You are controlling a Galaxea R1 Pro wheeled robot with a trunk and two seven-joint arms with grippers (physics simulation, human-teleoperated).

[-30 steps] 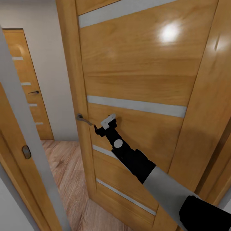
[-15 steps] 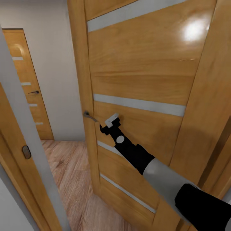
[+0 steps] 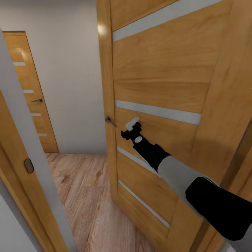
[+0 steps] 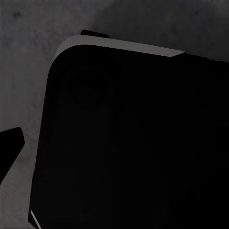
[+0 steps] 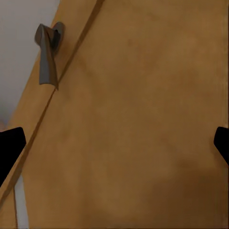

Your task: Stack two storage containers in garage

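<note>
The two storage containers are out of view. My right gripper (image 3: pixel 131 125) reaches forward to a tall orange-brown wooden door (image 3: pixel 157 77) and sits against its face, just right of the grey lever handle (image 3: pixel 111 121). In the right wrist view the gripper (image 5: pixel 114 143) is open, its two black fingertips far apart at the picture's edges with only the door panel between them, and the handle (image 5: pixel 47 52) lies off to one side. In the left wrist view one black fingertip (image 4: pixel 9 143) shows against dark grey floor, beside a black part of the robot's body (image 4: pixel 129 138).
The door stands partly open onto a hallway with a light wood-plank floor (image 3: pixel 84 189) and a pale wall (image 3: pixel 66 70). A second, shut wooden door (image 3: pixel 29 94) stands at the back left. A door frame (image 3: pixel 24 147) rises close by on the left.
The door has swung further open, its edge and handle shifting right. My right gripper has followed it rightward, staying against the panel. The hallway gap is wider.
</note>
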